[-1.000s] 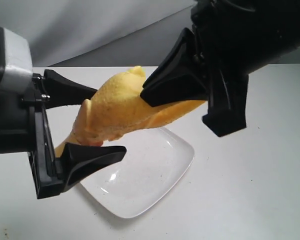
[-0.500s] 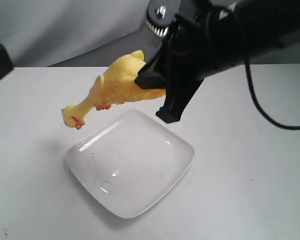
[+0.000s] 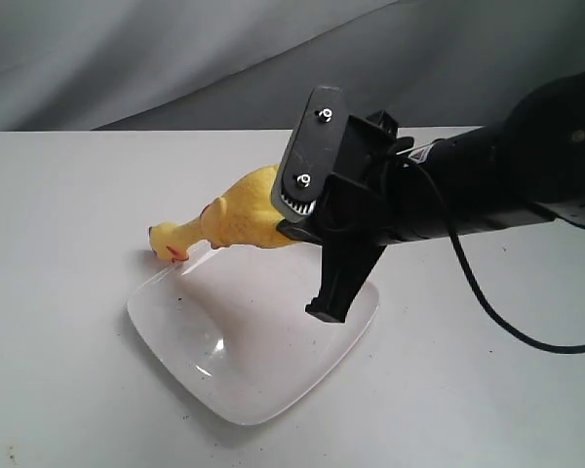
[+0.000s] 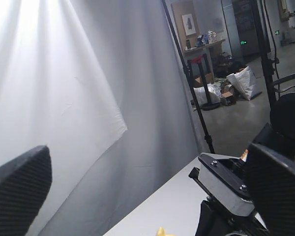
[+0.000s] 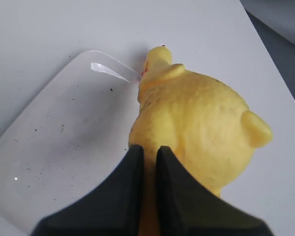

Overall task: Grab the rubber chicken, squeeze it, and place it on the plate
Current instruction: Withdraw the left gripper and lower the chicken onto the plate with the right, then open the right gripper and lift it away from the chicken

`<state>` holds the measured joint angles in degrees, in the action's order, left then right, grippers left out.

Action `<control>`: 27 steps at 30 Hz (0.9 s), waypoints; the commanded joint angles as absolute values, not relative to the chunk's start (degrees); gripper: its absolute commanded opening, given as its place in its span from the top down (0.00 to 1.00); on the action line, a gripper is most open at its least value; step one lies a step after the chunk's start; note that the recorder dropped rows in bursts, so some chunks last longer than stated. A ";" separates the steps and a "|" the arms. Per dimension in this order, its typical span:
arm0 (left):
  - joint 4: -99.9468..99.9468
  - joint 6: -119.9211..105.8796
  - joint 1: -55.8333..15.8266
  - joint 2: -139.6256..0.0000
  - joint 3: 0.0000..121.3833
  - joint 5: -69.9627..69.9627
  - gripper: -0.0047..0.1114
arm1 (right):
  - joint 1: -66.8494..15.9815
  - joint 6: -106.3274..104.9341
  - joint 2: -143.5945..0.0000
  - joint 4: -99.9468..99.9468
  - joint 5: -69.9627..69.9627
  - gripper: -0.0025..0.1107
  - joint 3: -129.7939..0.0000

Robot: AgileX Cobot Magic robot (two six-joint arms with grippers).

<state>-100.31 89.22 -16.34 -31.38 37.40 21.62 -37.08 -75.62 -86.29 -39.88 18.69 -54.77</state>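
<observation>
We take this for a robotics lab or test hall rather than a home. A white tabletop [image 3: 68, 185] has a draped grey cloth backdrop [image 3: 175, 58] hanging behind its far edge, and a black robot arm [image 3: 487, 185] reaches over it. In the left wrist view we see past the cloth, beyond a slanting black stand pole [image 4: 189, 78], to a bare concrete floor [image 4: 241, 128]. There we make out a full white sack [image 4: 246, 82], cardboard boxes [image 4: 229, 96], a cluttered desk [image 4: 206, 46], a framed picture [image 4: 189, 23] and a small green lit sign [image 4: 244, 43].
</observation>
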 commanded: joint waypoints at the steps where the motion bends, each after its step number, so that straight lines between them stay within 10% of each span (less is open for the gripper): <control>1: -99.95 89.96 -16.63 -31.41 37.50 20.93 0.06 | -37.32 -75.19 -85.54 -40.65 20.03 0.98 -54.49; 14: -99.95 89.96 -16.63 -31.41 37.50 20.58 0.06 | -37.19 -71.47 -86.35 -41.47 9.56 0.97 -37.79; 22: -99.95 92.79 -16.63 -31.41 37.50 20.57 0.06 | -37.19 -71.30 -86.35 -49.51 6.18 0.34 -34.48; 27: -99.95 92.91 -16.63 -30.38 37.50 17.50 0.15 | -37.19 -71.02 -78.53 -49.51 5.47 0.46 -34.48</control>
